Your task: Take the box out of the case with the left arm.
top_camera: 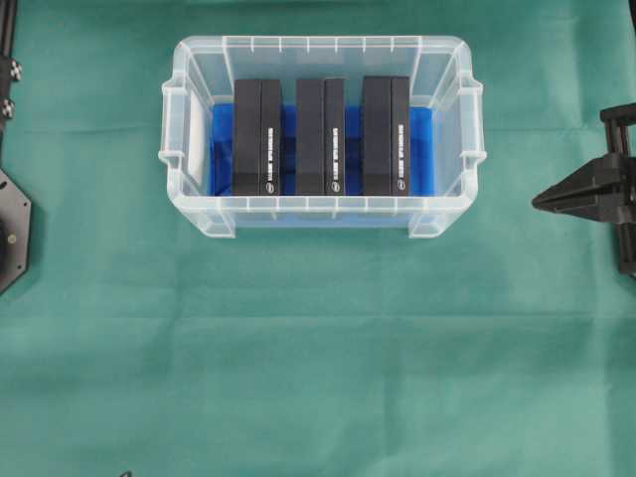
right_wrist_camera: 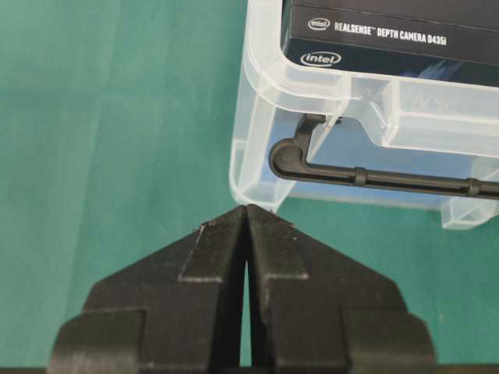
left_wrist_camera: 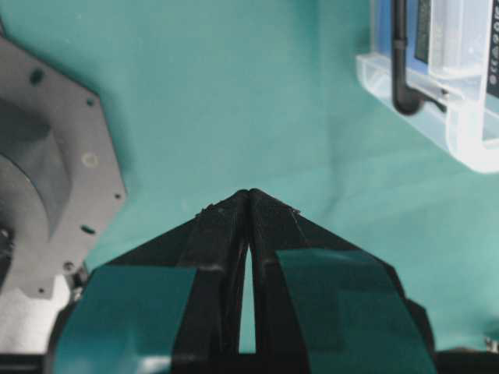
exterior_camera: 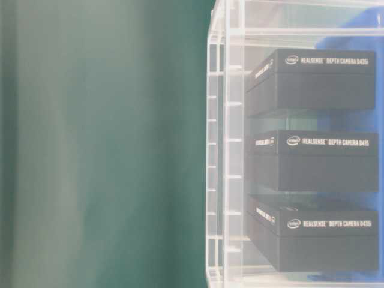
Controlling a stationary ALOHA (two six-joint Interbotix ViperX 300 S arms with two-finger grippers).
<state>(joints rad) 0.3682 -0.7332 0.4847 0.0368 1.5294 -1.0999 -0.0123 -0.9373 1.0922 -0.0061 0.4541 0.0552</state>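
My left pincer (left_wrist_camera: 249, 195) closed on nothing above the green bench (top_camera: 318, 358), my right pincer (top_camera: 542, 199) closed too, three black boxes (top_camera: 322, 136) standing in the clear case (top_camera: 199, 214).

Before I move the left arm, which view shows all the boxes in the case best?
The overhead exterior view: the three black boxes stand side by side in the case, all unobstructed. The table-level view shows their labelled sides, the case cropped at the right. The right wrist view shows one box; the left wrist view only a case corner and slivers of black box.

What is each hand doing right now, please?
Left hand: closed, empty, over the cloth beside the case.
Right hand: closed, empty, near the case's corner.
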